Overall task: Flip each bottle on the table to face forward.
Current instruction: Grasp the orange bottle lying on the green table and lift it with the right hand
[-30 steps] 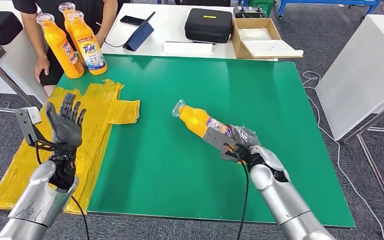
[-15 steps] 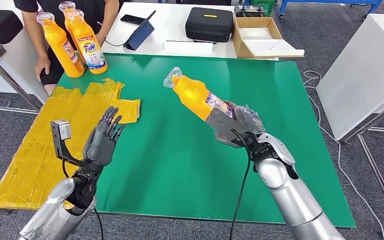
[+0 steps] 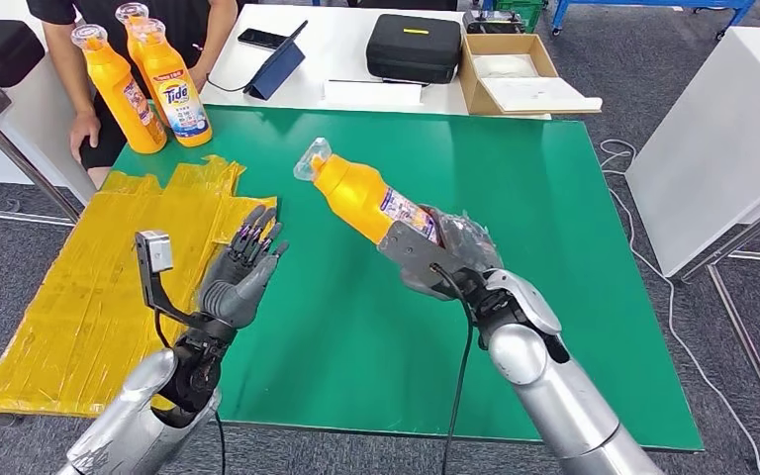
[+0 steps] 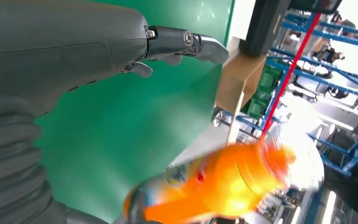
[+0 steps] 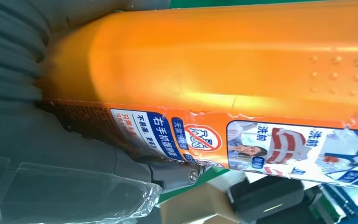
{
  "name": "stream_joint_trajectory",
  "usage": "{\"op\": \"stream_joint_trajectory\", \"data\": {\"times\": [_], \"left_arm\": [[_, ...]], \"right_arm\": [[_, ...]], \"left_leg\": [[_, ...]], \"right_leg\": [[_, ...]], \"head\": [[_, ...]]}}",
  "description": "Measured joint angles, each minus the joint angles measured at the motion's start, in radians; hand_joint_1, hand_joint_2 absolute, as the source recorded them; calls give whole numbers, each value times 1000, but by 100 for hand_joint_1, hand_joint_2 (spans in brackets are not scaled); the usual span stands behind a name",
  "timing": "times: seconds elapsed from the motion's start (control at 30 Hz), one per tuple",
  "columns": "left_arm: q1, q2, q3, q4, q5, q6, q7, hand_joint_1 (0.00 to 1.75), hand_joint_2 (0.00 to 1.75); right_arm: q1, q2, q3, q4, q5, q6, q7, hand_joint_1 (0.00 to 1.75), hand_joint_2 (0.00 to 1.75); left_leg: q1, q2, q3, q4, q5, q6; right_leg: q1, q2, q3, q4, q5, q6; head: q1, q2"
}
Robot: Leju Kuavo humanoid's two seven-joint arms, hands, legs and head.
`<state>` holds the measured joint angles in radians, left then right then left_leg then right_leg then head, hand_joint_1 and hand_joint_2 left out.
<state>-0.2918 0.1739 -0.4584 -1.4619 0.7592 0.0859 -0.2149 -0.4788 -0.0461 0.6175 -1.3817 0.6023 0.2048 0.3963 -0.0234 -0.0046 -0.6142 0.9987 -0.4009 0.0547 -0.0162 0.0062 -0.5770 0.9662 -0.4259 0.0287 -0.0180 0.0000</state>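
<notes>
The right hand grips the lower body of an orange bottle and holds it tilted above the middle of the green table, its clear cap pointing toward ten o'clock. The left hand is raised at about eight o'clock from the bottle, fingers spread and holding nothing, palm turned toward it. The bottle looks like stiff, glossy plastic with a slick printed label, probably fairly heavy if full, so it could slide or twist in a loose grasp. A hold around the wide body, across the label, seems safer than the narrow neck or cap. Three more orange bottles stand at the table's far corner at ten o'clock, beside a person.
</notes>
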Motion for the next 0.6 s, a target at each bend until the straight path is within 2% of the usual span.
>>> {"op": "stream_joint_trajectory", "data": {"times": [0.33,0.6], "left_arm": [[-9,-30,-17,-16,57,2,27,0,175],[-8,-52,14,-23,67,0,32,0,175]], "right_arm": [[-25,76,53,72,23,2,-1,175,175],[-85,152,132,164,34,1,-4,175,175]], "left_leg": [[1,0,-1,0,0,0],[1,0,-1,0,0,0]], "right_leg": [[0,0,0,1,0,0],[0,0,-1,0,0,0]], "head": [[0,0],[0,0]]}}
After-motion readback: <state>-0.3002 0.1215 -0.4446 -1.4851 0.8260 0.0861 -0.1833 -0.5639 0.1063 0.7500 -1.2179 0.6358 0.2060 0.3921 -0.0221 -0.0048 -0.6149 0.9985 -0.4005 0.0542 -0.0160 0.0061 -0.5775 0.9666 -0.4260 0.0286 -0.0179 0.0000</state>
